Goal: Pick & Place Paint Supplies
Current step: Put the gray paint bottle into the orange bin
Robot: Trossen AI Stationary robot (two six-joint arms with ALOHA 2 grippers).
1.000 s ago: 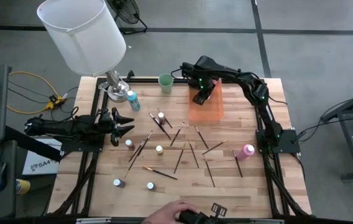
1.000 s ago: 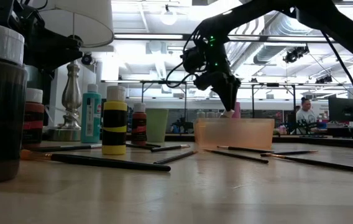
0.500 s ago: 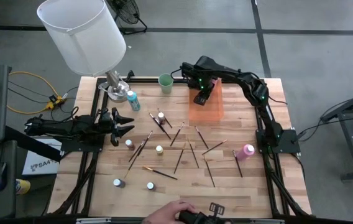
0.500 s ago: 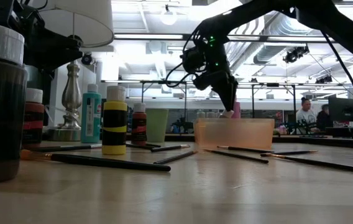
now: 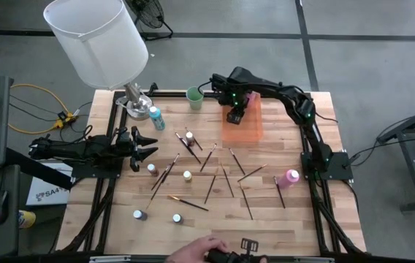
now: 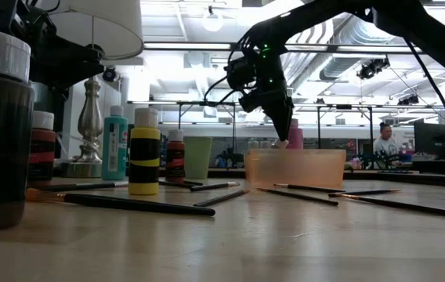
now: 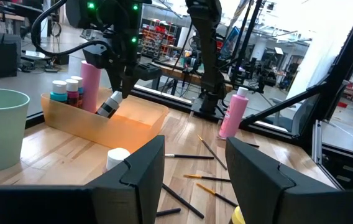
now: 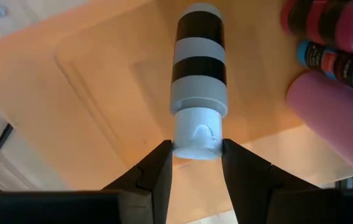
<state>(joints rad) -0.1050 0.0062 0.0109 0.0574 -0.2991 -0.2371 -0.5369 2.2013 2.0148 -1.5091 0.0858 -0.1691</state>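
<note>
I am keeping watch from 2 arms at this table. Going left to right: my left claw (image 5: 147, 146) is hanging over the table's left edge, fingers spread partway and holding nothing. Just beyond it the lamp base (image 5: 136, 104) is standing at the far-left corner with a teal bottle (image 5: 155, 114) beside it and a green cup (image 5: 195, 97) farther along the far edge. A brown bottle (image 5: 151, 169) and a yellow bottle (image 5: 187, 175) are standing on the wood near the middle, with 2 more small bottles (image 5: 139, 215) nearer the front. Brushes (image 5: 209, 156) are lying scattered across the centre, several crossing one another. My right claw (image 8: 196, 153) is hanging over the orange bin (image 5: 242, 126) at the far side, pinching the pale cap of a grey-and-black bottle (image 8: 199, 77), whose body is pointing down into the bin, tilted. Other bottles (image 7: 68, 91) are already standing in the bin's corner, with a tall pink one (image 7: 91, 84) next to them. A tall pink bottle (image 5: 291, 177) is standing near the right edge. A person's hand (image 5: 196, 250) is showing at the front edge.
</note>
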